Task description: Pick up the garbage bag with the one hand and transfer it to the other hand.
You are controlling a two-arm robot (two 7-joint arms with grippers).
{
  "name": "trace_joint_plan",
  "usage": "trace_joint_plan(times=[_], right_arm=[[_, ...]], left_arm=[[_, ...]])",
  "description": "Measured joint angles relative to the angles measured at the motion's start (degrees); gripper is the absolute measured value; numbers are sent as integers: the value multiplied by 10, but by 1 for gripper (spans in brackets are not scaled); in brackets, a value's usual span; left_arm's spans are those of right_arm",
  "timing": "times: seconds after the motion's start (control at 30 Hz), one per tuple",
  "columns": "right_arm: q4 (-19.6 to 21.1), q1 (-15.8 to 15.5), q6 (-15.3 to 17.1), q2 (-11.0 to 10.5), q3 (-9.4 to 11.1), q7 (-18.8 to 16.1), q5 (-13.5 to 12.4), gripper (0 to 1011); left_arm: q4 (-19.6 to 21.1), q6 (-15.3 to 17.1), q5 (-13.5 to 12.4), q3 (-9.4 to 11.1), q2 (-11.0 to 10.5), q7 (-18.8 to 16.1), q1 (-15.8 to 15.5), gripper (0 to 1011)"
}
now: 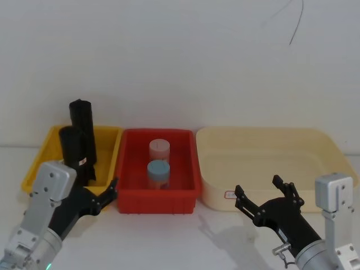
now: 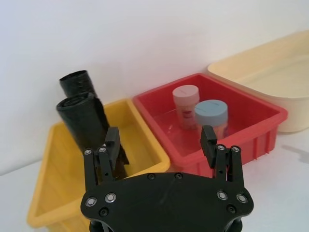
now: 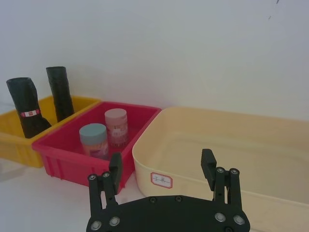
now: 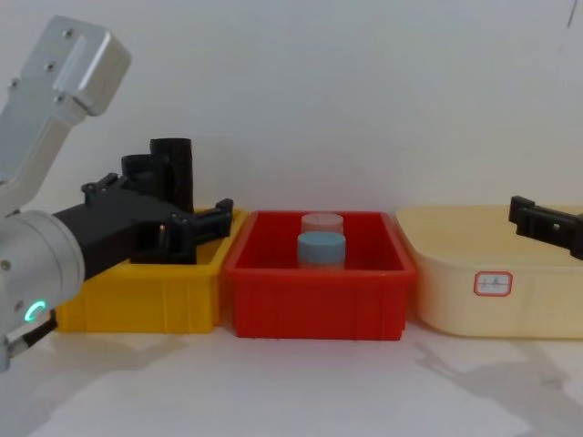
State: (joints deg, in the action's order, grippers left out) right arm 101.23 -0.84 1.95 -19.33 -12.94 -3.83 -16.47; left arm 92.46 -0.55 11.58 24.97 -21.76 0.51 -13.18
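At nine o'clock, the garbage bag [image 1: 73,147] stands upright in the yellow bin [image 1: 35,166] beside a second roll [image 1: 83,119], its side free to grasp. The left gripper [image 1: 100,191] at seven o'clock faces it, fingers spread. The right gripper [image 1: 257,188] hangs at four o'clock, likewise spread, likely to receive the bag. The white table [image 1: 185,242] meets a bare wall [image 1: 169,56].

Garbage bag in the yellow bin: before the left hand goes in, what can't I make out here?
- Lower end of the garbage bag: in the left wrist view the left hand covers it; in the chest view that hand and the yellow bin wall hide it.
- Print on the sticker: right wrist view, too small to read.
- Whether it touches the second black roll: their lower parts overlap or are hidden in every view.
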Motion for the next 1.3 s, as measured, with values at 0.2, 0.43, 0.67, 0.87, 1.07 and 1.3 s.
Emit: trace_joint_plan(times=[0.2, 0.43, 0.67, 0.87, 1.07, 1.3], right_arm=[[0, 0, 0, 0, 0, 0, 0, 1000], [0, 0, 0, 0, 0, 0, 0, 999], [0, 0, 0, 0, 0, 0, 0, 999], [0, 0, 0, 0, 0, 0, 0, 999], [0, 0, 0, 0, 0, 0, 0, 1000], [0, 0, 0, 0, 0, 0, 0, 1000]], left_arm=[[-7, -11, 3, -14, -1, -6, 8, 1002], [-15, -18, 9, -29, -1, -11, 13, 1001], [-32, -26, 19, -45, 5, -12, 11, 1002], [-50, -31, 26, -53, 11, -7, 1, 1002], [-72, -33, 29, -58, 18, 1, -13, 1002], [-95, -34, 30, -60, 24, 9, -28, 1001]])
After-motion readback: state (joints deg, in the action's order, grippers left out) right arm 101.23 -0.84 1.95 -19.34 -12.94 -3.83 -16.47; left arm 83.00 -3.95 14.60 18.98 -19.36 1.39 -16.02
